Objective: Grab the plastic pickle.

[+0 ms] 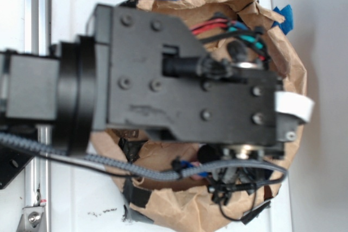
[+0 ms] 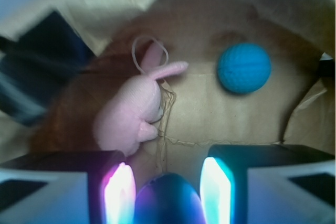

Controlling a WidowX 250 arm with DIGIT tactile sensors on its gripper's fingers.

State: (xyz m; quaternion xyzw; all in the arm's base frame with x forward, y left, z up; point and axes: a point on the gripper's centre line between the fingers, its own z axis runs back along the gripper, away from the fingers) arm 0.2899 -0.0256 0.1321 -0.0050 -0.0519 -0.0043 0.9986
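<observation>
Wrist view: gripper (image 2: 167, 190) looks down into the brown paper bag (image 2: 226, 124), w/ its two lit fingers (image 2: 119, 192) set narrow around a dark rounded shape at the bottom edge. That shape reads as one end of the plastic pickle (image 2: 168, 200), tinted blue-purple by the finger lights, so its green can't be confirmed. It sits between the pads, close to both. Whether the pads are touching it or actually bearing on it, can't tell.

Relative to the pickle: pink plush toy (image 2: 134, 111) lies just beyond and to the left, near the left finger; teal-blue ball (image 2: 244, 68) is farther off, up and to the right, well apart.

Exterior view: arm (image 1: 179, 85) covers the bag opening, pickle hidden there.

Judgement on the step: closing and securing the grasp. Do it well by keeping the pickle centred between pads, squeezing evenly, and lifting straight up. Smooth glossy plastic w/ rounded ends may squirt out if pinched near the tip. Watch that the plush isn't caught by the left finger.
</observation>
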